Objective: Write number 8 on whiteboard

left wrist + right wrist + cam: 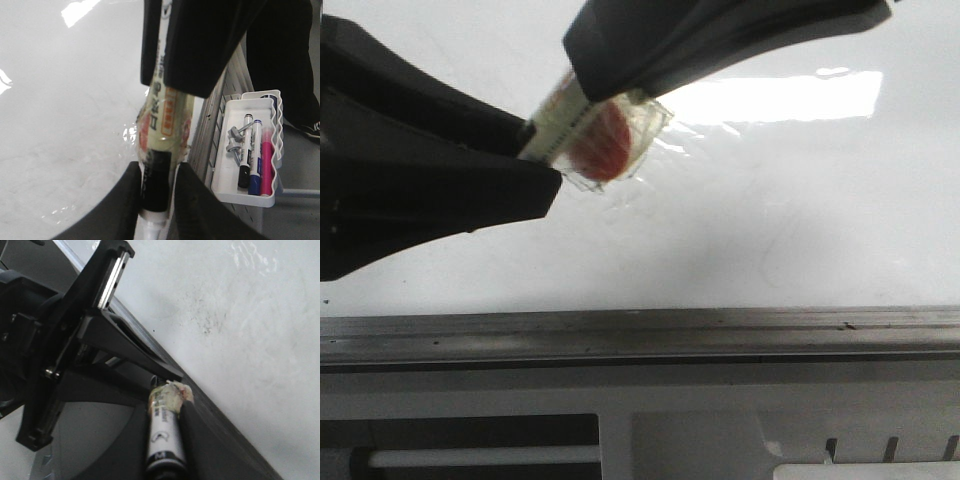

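Note:
The whiteboard [800, 220] is glossy white with glare and faint smudges. No number 8 shows on it. A marker [590, 135], wrapped in clear tape with a red patch, is held in front of the board by both grippers. My left gripper [535, 160] comes from the left and is shut on the marker's black end [156, 185]. My right gripper [620, 85] comes from above and is shut on the white barrel [162, 432]. In the right wrist view the left gripper [100, 330] stands just beyond the taped tip. The marker's tip is hidden.
A grey metal rail [640, 335] runs along the board's lower edge, with a grey slotted panel [720, 440] below it. A white tray [250, 195] hangs on that panel and holds black, blue and pink markers [255, 160].

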Robot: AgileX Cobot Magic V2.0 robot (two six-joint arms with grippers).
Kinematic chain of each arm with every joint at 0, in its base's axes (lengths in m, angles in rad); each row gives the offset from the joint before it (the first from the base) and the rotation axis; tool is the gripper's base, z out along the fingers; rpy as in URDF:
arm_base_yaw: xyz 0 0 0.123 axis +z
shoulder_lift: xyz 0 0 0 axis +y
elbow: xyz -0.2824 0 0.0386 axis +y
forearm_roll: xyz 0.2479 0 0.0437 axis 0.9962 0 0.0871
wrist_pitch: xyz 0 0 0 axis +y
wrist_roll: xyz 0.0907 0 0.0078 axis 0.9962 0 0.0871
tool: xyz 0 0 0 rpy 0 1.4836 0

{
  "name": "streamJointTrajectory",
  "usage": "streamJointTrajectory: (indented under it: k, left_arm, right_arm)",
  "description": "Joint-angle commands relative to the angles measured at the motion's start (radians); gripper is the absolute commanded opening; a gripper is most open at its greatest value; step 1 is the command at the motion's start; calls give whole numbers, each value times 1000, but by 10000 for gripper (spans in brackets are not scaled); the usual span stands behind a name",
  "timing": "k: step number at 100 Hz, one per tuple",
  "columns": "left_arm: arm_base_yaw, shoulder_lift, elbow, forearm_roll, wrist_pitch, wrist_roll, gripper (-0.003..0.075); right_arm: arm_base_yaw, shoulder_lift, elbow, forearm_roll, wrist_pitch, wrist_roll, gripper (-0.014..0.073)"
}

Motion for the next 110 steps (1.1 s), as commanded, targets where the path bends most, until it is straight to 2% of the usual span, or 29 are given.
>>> streamJointTrajectory:
  k: [1, 12, 22, 32, 44, 54, 85, 110]
  left_arm:
    - [-9, -17, -29, -14, -93, -16, 239]
    - [-9, -45, -29, -38, -79, -16, 296]
    - [-9, -107, -29, -104, -28, -16, 295]
    - [3, -216, -29, -194, 79, -16, 295]
    - [34, -358, -29, -235, 211, -16, 295]
    - [67, -447, -29, -263, 254, -16, 295]
    - [126, -495, -29, -336, 286, -16, 295]
    - [126, -495, -29, -369, 286, -16, 295]
  right_arm:
    - [-18, -8, -31, -38, -105, -13, -69]
    - [-18, -8, -31, -38, -105, -10, -69]
    - [-22, -8, -39, -28, -103, -6, -67]
    - [-22, -8, -61, -21, -98, 8, -63]
    - [-22, -8, -108, -21, -92, 27, -63]
    - [-34, -5, -160, -21, -89, 29, -63]
    - [-204, 108, -338, -21, 64, 34, -63]
    - [-222, 208, -367, -23, 116, 34, -63]
